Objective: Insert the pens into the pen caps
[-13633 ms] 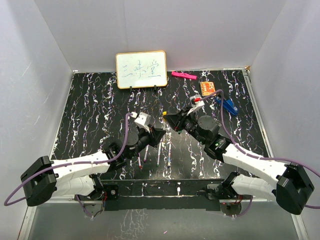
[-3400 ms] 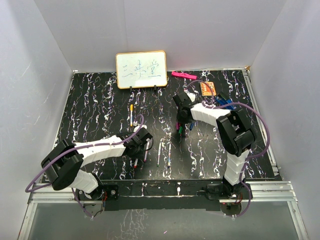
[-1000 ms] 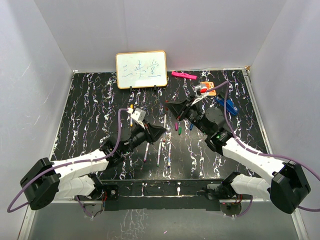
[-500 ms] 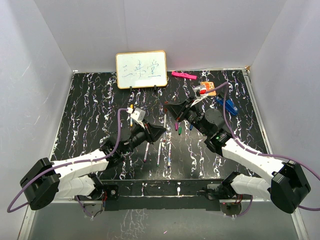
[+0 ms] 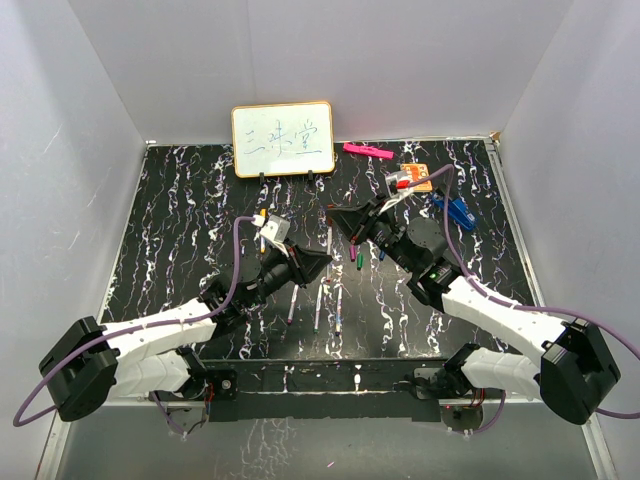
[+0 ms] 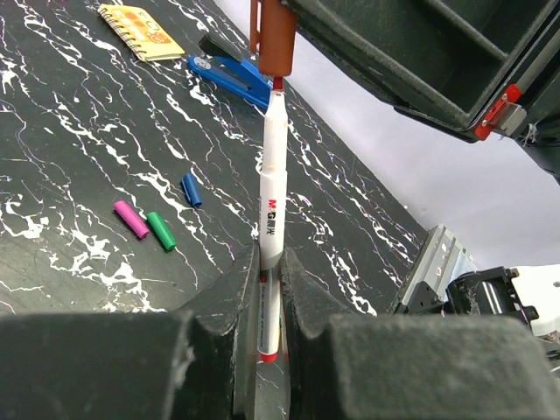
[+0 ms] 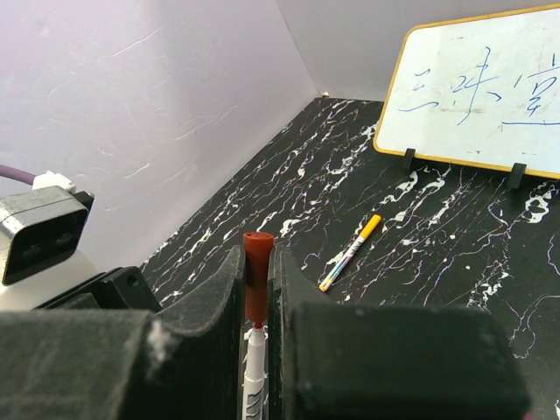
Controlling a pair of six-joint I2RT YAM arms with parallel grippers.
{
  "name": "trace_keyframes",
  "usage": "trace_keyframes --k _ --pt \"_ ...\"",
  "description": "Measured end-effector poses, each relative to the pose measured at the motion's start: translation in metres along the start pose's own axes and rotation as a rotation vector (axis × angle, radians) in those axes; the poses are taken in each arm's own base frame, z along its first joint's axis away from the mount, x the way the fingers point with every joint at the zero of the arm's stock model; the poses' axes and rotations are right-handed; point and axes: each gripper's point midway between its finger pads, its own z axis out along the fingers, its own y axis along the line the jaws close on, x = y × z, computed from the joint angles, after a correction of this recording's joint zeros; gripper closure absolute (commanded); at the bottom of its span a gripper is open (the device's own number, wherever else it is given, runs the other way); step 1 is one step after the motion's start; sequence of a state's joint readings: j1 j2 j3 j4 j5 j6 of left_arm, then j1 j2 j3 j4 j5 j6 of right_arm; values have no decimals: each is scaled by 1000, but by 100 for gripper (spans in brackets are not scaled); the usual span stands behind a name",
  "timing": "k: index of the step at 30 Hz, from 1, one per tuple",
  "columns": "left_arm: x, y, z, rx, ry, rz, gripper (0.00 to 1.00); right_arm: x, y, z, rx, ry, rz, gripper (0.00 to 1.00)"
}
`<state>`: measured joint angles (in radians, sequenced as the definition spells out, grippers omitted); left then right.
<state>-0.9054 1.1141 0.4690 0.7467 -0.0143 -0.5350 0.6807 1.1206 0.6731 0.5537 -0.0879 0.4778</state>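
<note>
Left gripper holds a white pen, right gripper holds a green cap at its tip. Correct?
Not green: the cap in the right gripper is red-brown, as the left wrist view shows. The green cap lies on the table. The left gripper does hold the white pen.

Over the middle of the worktop (image 5: 180, 220) the left hand (image 5: 318, 263) holds the upright pen (image 6: 269, 184), and the right hand (image 5: 345, 218), just behind it, holds the cap (image 6: 273, 35) directly above, at the pen's tip. Three spare pens (image 5: 319, 305) lie side by side before the hands, three loose caps (image 5: 359, 263) lie right of the left hand, and a capped pen (image 7: 349, 253) lies left of both. The board (image 5: 283, 139) stands at the back centre, the thick marker (image 5: 367, 151) right of it, the notepad (image 6: 144, 22) and the clip (image 6: 229, 74) nearer the right edge.
</note>
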Motion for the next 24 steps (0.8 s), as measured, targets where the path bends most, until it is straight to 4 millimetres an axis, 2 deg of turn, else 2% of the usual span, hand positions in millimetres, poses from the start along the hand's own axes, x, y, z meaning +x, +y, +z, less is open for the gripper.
trace_keyframes --k 14,24 --pt "-6 1 -1 -10 -21 0 100 4 4 0 -6 10 1 100" --pt "-11 4 -1 -34 -43 4 100 22 7 -4 -8 63 11 100"
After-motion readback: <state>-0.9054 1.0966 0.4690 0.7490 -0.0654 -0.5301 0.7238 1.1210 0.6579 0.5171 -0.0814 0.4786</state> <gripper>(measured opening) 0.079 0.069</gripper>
